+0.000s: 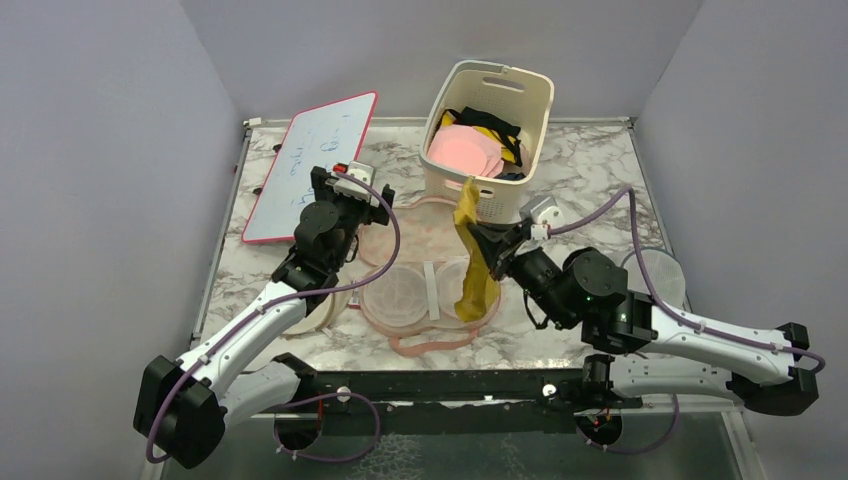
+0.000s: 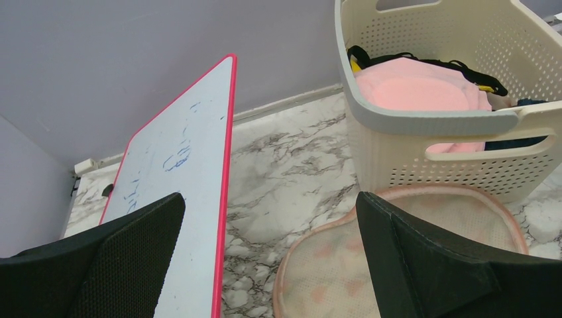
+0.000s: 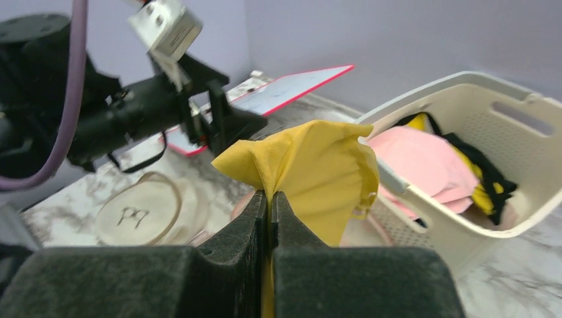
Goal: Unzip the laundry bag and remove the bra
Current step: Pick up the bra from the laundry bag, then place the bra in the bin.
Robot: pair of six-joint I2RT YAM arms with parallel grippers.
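Note:
The laundry bag (image 1: 405,295) lies opened flat on the marble table, its two pale lobes showing, and its beige carrot-print flap (image 2: 331,265) reaches toward the basket. My right gripper (image 1: 474,231) is shut on the mustard-yellow bra (image 1: 478,280), which hangs from the jaws over the bag's right lobe. In the right wrist view the jaws (image 3: 272,195) pinch a fold of the bra (image 3: 318,165). My left gripper (image 1: 357,197) is open and empty above the bag's far left edge; its fingers (image 2: 132,258) stand wide apart.
A cream slotted basket (image 1: 500,190) holding pink, black and yellow garments stands at the back centre. A red-framed whiteboard (image 1: 310,160) lies at the back left. A white round mesh pouch (image 1: 322,312) lies under the left arm, and another (image 1: 662,272) sits at the right.

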